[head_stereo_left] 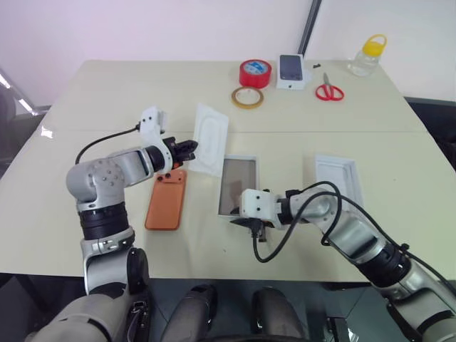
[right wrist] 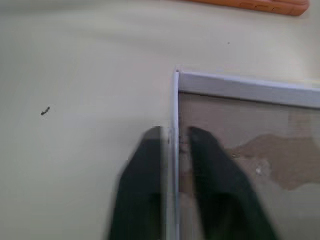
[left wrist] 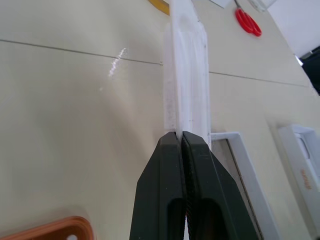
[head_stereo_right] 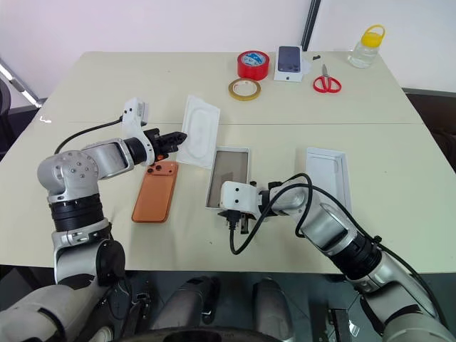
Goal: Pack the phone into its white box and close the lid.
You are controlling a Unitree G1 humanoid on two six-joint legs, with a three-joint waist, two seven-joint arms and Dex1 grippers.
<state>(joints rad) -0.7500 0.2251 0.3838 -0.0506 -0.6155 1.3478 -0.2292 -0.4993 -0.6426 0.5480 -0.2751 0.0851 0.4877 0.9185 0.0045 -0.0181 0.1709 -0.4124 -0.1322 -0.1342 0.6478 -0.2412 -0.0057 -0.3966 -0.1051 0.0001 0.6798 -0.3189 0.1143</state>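
Slim copper-orange smartphone with a raised three-lens camera block is lying back-up on the pale cream worktop, just left of the shallow white cardboard tray with a brownish floor. The tray is sitting open and empty at the middle of the worktop. The box-sized white cardboard lid is resting inside-up, well apart to the right.

Left gripper is pinching fully closed on the near edge of a thin white insert with an oval recess, holding it tilted above the worktop between phone and tray. Insert looks feather-light and flexible; an edge pinch seems enough.

Right gripper is partly open, its two black fingers straddling the tray's near wall close to a corner, one outside, one inside. Whether they are pressing the wall I cannot tell.

Handling judgement:
- Phone: stiff, dense, smooth-backed, likely slippery. Best taken across the long edges near mid-length, clear of the camera block.
- Tray: light, thin card walls; liable to slide or crush under a hard pinch.
- Lid: equally light; take it by a side wall.
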